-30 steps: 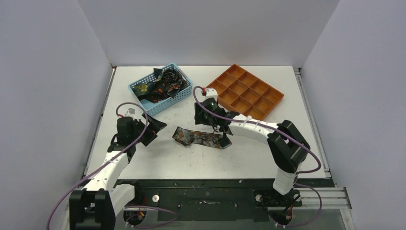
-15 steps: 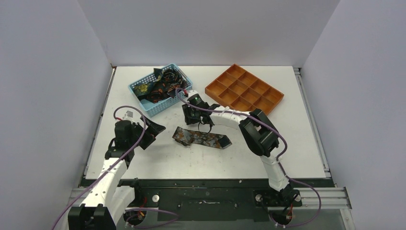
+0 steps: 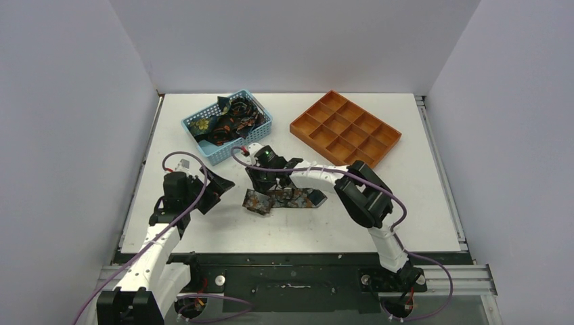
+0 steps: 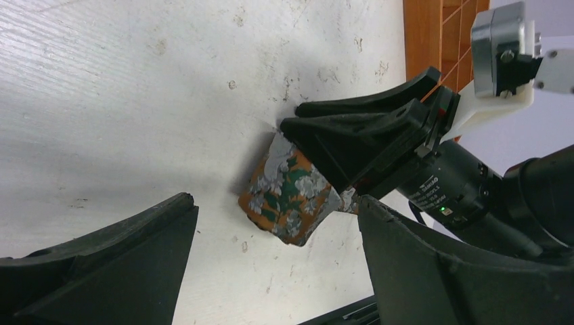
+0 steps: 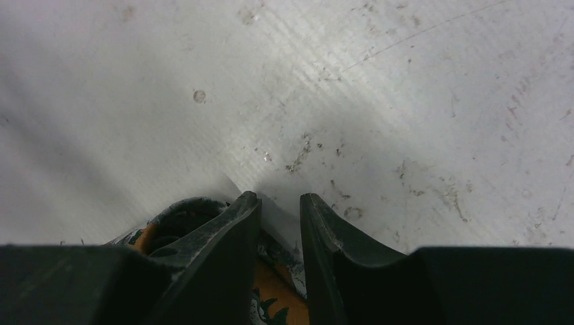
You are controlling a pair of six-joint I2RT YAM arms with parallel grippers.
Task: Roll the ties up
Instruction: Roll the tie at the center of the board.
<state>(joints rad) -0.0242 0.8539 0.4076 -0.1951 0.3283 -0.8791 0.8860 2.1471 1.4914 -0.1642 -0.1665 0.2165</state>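
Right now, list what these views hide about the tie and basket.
Whether the right gripper grips the tie: its jaws cover the contact in both wrist views; too small from above.
Rest of the tie, left wrist view: behind that gripper.
Number of ties in the basket, top view: tangled, too small.

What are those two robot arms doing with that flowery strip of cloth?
They're working on rolling up a tie. The right gripper is down at the left, folded-over end of the tie lying on the table, fingers almost together; whether it pinches the cloth is hard to tell. The left gripper hangs open just beside it. More ties wait in the blue basket.
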